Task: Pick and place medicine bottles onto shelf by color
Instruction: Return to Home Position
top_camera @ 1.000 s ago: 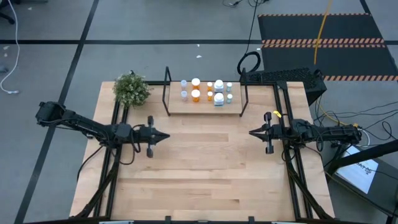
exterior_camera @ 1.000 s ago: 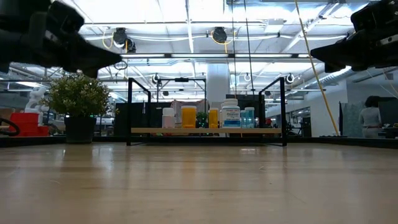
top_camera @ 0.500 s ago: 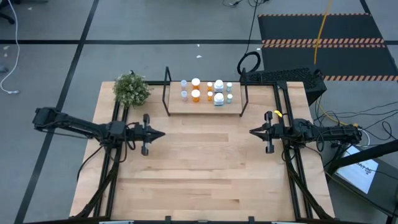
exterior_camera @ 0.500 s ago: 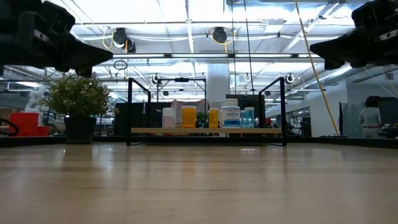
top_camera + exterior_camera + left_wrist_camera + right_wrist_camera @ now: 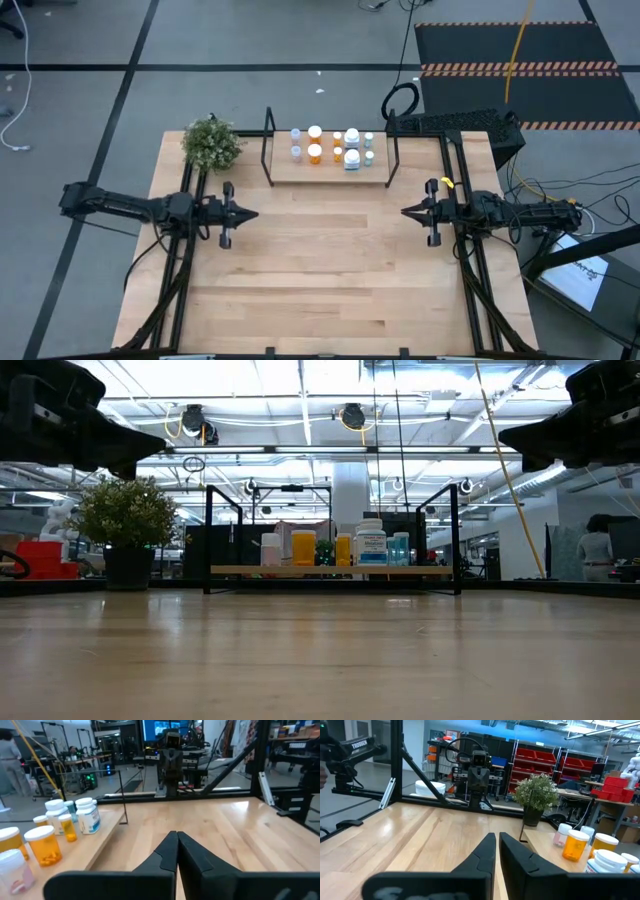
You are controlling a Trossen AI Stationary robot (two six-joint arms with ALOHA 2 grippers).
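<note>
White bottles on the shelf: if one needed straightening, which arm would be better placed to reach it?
Probably the right. The white bottles stand toward the right end of the shelf, and the right gripper hovers nearer that end than the left gripper. Both are shut and empty.

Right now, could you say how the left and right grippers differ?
The left gripper hovers over the table's left side, pointing right; the right gripper hovers over its right side, pointing left. The left gripper is nearer the plant than the right gripper. Both are shut, empty and clear of the shelf.
</note>
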